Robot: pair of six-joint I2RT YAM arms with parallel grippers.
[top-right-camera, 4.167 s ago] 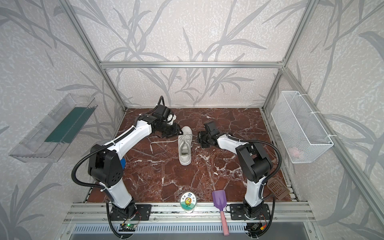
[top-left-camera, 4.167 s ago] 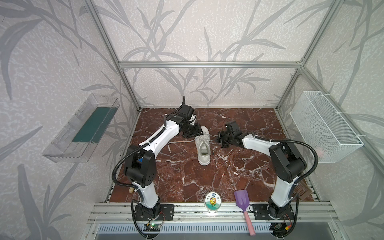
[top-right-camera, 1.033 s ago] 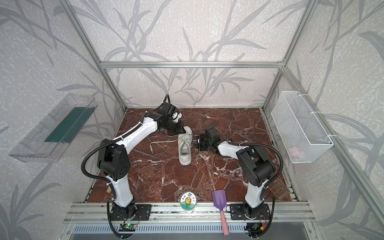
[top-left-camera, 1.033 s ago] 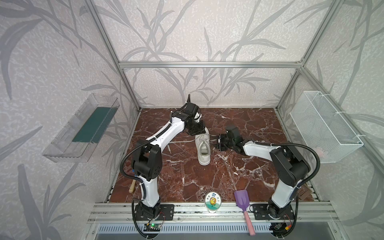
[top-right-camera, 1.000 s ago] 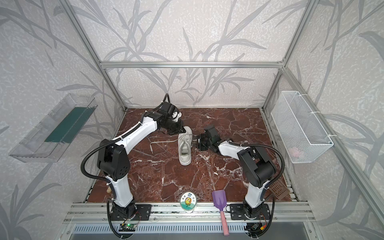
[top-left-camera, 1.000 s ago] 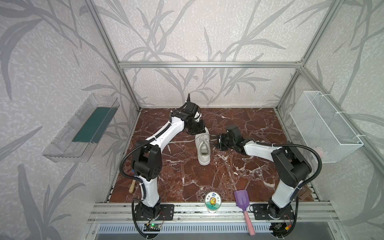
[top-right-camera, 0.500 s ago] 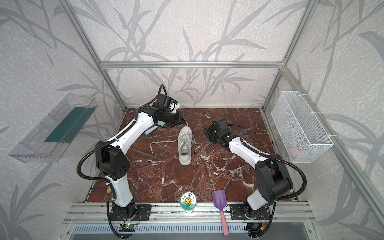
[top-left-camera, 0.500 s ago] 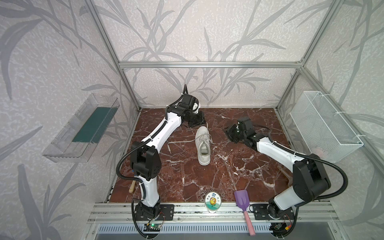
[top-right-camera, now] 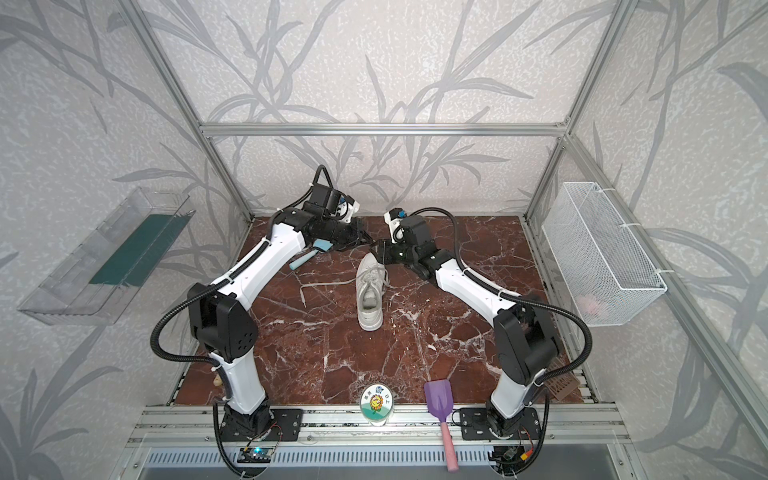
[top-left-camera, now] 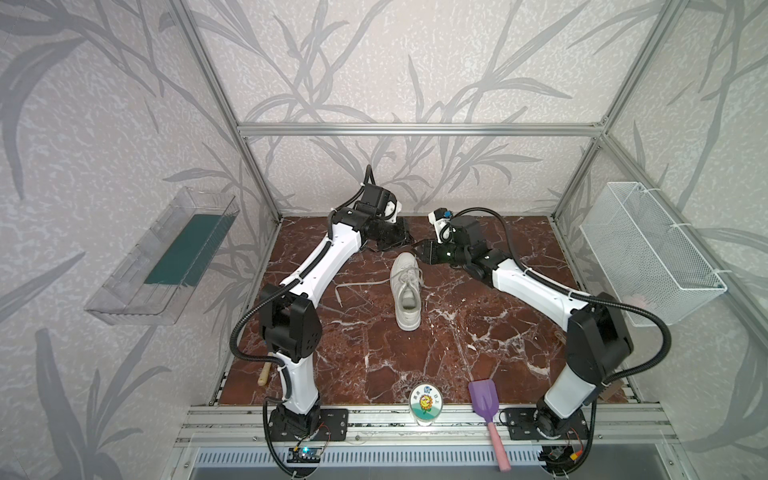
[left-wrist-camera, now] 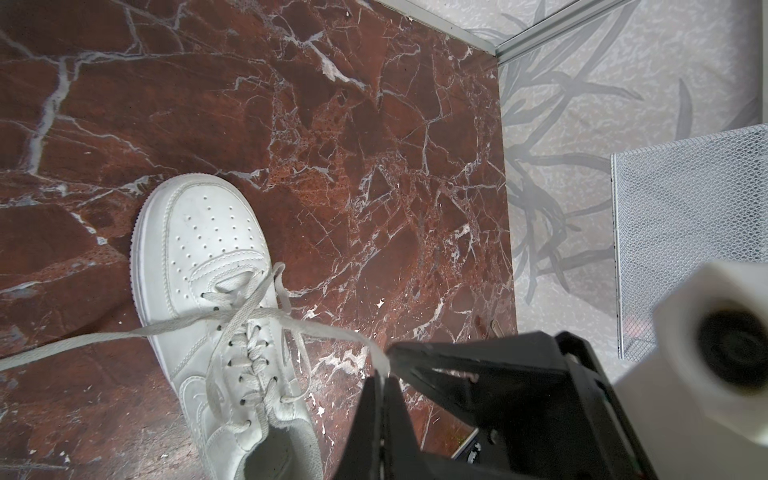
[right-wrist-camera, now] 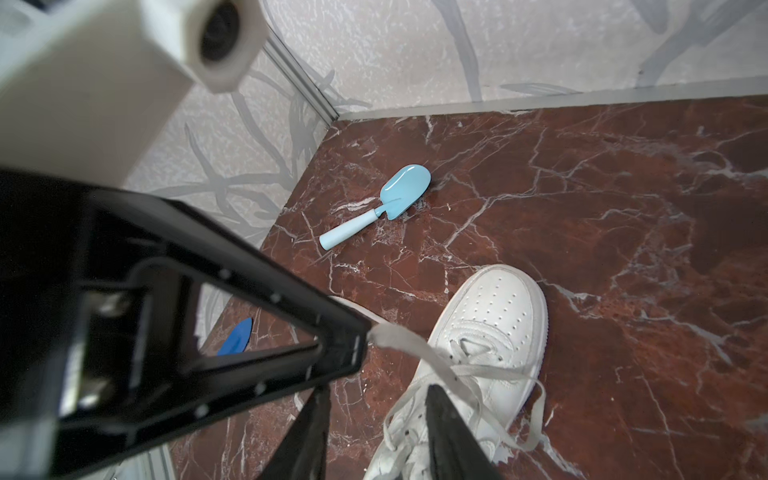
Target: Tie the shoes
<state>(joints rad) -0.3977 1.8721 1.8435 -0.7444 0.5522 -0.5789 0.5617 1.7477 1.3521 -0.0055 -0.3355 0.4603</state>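
White sneaker (top-left-camera: 406,291) sits beyond flower label (top-left-camera: 425,405), lettering unreadable.

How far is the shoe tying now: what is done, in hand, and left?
Done: nothing yet; the shoe shows no knot or bow. In hand: the left gripper is shut on one lace near the toe, the right gripper open beside it. Left: pick up the other lace, lying loose beside the shoe, then knot and bow.

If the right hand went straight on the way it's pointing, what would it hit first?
Probably the white lace pinched in the left hand, stretched just ahead of the open right hand; then the left hand itself. Depth is unclear.
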